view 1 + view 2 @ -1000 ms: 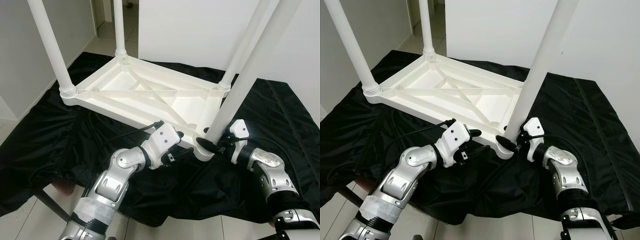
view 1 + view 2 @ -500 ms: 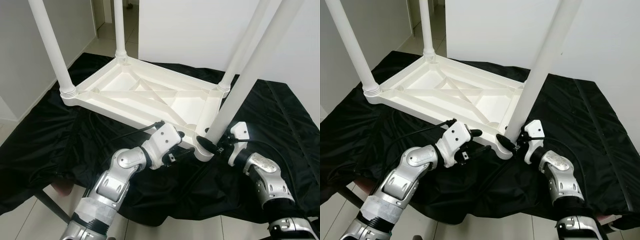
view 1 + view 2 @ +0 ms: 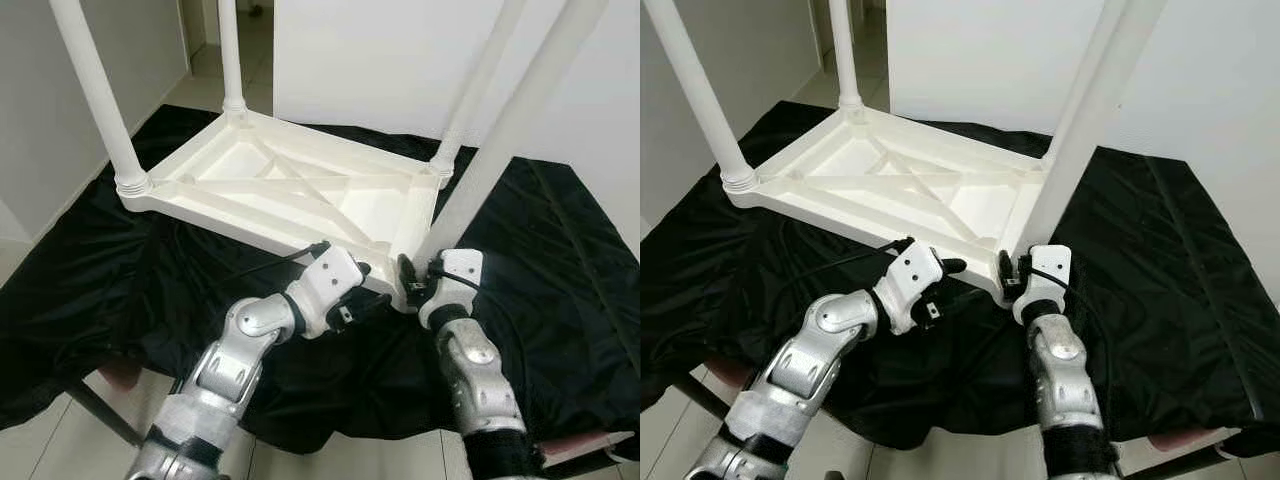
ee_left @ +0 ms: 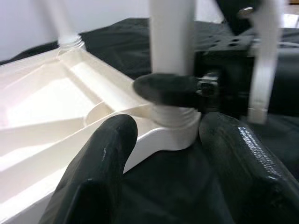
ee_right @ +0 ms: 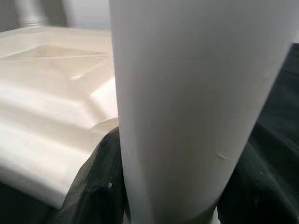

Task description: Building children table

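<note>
A white children's table (image 3: pixel 290 190) lies upside down on a black cloth (image 3: pixel 100 270), with legs standing up at its corners. My right gripper (image 3: pixel 408 282) is shut on the base of the near right leg (image 3: pixel 500 140), where it meets the corner socket. In the right wrist view that leg (image 5: pixel 196 93) stands between the black fingers (image 5: pixel 98 186). My left gripper (image 3: pixel 368 288) is open at the table's near edge, just left of that corner. In the left wrist view its fingers (image 4: pixel 98 172) spread on either side of the socket (image 4: pixel 177 128).
The cloth covers a low raised surface whose near edge drops to the tiled floor (image 3: pixel 60 450). A white wall (image 3: pixel 380 60) stands close behind, and a doorway (image 3: pixel 200 30) opens at the back left. A pink edge (image 3: pixel 590 447) shows at the near right.
My right forearm has swung in from the right and now stands nearly straight under the corner, with its gripper still on the leg's base. The left arm has hardly moved.
</note>
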You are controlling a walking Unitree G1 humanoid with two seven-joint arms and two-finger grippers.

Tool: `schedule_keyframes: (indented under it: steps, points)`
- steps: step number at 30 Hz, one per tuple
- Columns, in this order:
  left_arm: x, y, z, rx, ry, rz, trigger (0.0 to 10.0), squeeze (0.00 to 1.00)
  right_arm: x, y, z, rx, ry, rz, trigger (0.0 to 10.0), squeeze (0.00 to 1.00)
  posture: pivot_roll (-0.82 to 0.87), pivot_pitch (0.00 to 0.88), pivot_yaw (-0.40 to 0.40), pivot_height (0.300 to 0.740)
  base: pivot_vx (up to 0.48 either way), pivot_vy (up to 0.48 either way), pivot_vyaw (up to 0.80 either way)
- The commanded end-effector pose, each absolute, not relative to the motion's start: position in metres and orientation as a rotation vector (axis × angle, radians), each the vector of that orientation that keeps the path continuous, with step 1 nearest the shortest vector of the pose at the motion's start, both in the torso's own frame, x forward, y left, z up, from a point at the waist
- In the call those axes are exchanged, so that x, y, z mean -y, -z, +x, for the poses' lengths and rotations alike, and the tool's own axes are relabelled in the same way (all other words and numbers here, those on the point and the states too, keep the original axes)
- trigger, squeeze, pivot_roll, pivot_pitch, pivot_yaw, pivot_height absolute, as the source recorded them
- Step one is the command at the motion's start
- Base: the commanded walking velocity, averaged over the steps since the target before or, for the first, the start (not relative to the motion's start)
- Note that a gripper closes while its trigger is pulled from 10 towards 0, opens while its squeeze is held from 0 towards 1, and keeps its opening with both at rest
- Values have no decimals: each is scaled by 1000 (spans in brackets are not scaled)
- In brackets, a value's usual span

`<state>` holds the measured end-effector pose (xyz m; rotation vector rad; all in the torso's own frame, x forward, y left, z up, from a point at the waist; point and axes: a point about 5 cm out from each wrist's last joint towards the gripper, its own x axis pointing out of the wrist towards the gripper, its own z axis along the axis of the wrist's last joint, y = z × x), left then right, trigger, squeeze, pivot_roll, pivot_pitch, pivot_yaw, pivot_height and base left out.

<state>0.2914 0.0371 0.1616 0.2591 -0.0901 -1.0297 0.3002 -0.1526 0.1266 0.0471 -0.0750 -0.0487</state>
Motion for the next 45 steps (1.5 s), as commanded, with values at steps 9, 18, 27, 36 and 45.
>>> schedule_keyframes:
  steps: [9,18,27,36,45]
  points:
    - [-47,-166,310,102,830,204,10000,0,141,-128,305,60,127,167,10000,0,3,59,-46,740,0,0,0]
    - [-47,-170,312,114,825,208,10000,0,132,-140,298,109,66,156,10000,1000,8,63,-51,740,0,0,0]
    - [-39,-171,304,127,873,208,10000,0,148,-143,288,103,-114,95,10000,0,6,69,-52,740,0,0,0]
    - [-31,-168,300,125,908,208,10000,0,178,-143,283,65,-415,-61,10000,0,-7,71,-40,740,0,0,0]
    - [-33,-171,304,128,903,223,10000,0,198,-142,300,-25,-598,-182,10000,0,-4,74,-29,740,0,0,0]
